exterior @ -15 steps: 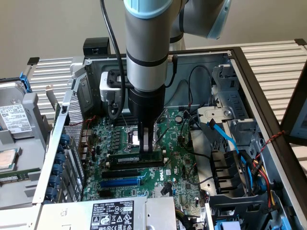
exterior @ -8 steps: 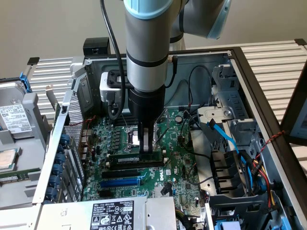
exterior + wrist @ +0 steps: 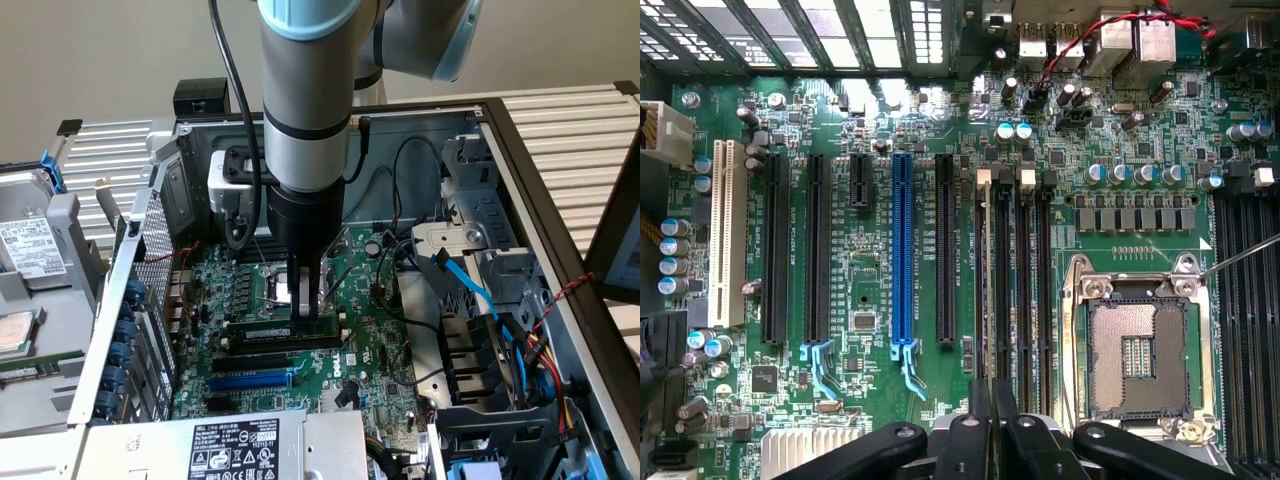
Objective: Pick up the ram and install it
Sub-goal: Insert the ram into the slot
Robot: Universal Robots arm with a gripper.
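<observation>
Green ram (image 3: 272, 328) stands edge-up on the motherboard (image 3: 385, 345); jaws pinch its top edge.

Soft, even room light fills the exterior view. I see a pale sheen running down the arm (image 3: 305, 90) at 12 o'clock, while the inside of the case (image 3: 512, 150) sits dimmer and the arm's shade falls across the ram (image 3: 260, 328) near centre. In the wrist view the vent grille (image 3: 840, 30) burns out white, the socket frame (image 3: 1135, 290) glints, and the fingers (image 3: 982, 430) are near-black.
</observation>
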